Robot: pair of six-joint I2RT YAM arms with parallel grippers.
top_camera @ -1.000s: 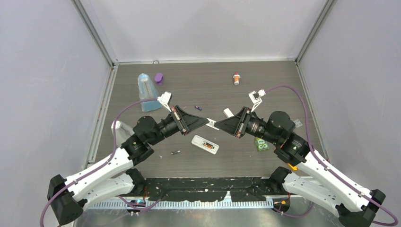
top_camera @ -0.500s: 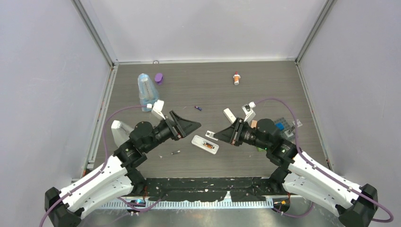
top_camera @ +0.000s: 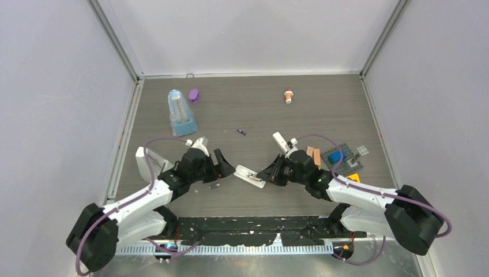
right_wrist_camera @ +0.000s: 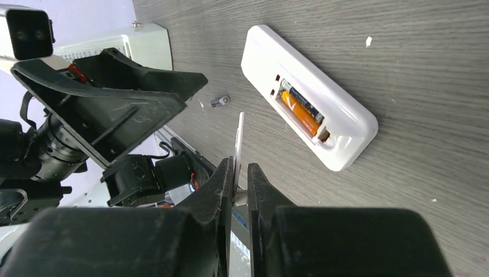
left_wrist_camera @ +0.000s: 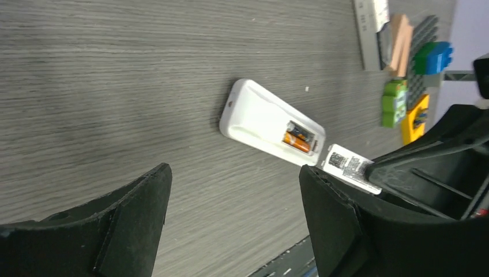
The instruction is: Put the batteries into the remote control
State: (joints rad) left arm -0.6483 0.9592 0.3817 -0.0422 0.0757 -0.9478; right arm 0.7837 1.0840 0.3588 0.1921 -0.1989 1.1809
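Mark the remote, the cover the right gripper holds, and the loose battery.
remote (left_wrist_camera: 256,118), left wrist view, on its white back.
cover (left_wrist_camera: 349,166), left wrist view, on its labelled face.
loose battery (right_wrist_camera: 219,101), right wrist view, on its mid-body.

Both our arms have dropped low and drawn nearer. Our left pincer (top_camera: 228,167) has let go of the thin white cover (right_wrist_camera: 239,144) and spread wide, left of the remote control (top_camera: 249,175). Our right pincer (top_camera: 267,173) alone now pinches that cover, at the remote's right end.

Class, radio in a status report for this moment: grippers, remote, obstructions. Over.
Left gripper open, empty. Right gripper shut on white cover. Remote back up, bay open, two batteries seated. Nothing blocking bay.
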